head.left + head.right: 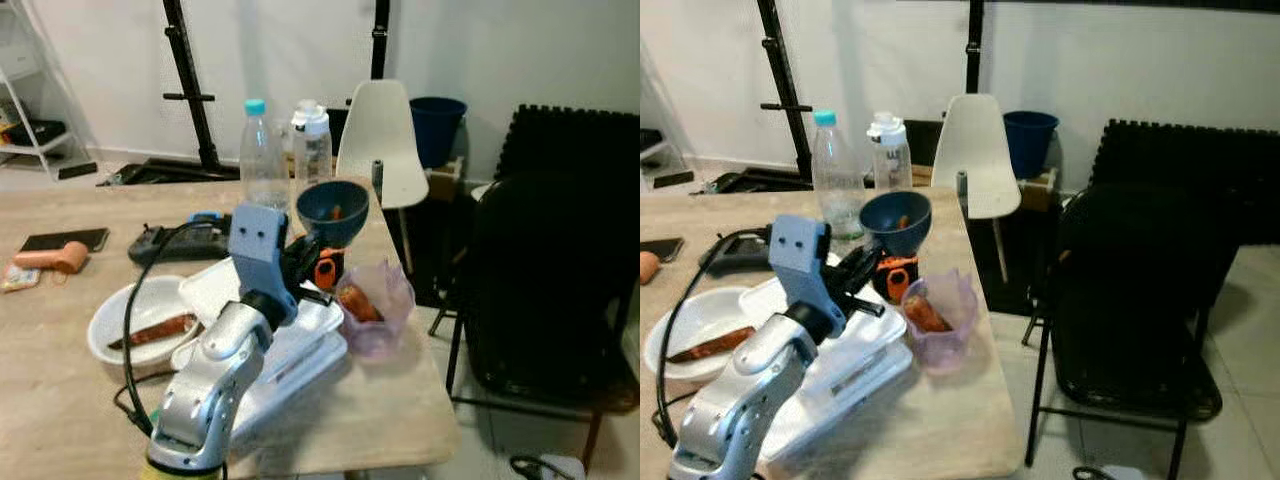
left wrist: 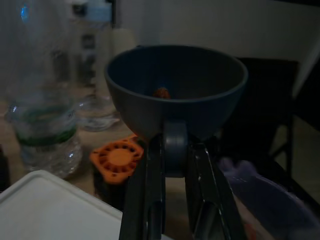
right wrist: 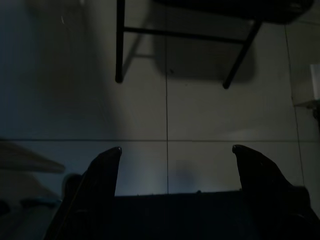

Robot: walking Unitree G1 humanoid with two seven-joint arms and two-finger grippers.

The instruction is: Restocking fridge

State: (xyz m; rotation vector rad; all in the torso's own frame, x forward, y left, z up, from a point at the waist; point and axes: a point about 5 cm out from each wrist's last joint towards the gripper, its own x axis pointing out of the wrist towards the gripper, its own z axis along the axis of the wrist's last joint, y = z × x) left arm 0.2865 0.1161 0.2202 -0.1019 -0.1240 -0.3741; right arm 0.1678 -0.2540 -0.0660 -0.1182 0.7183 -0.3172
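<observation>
Blue bowl (image 1: 333, 210), something orange inside, is clamped by its handle in my left pincer (image 2: 172, 150) above the desk (image 1: 60, 350); my right pincer (image 3: 175, 165) hangs open. Next, I judge, carrying it fridgeward, level.

head stereo — looks forward and down over table (image 1: 60, 330), both eyes share blue bowl (image 1: 332, 211) | left wrist — close behind that bowl | right wrist — faces down at floor (image 3: 200, 115)
</observation>
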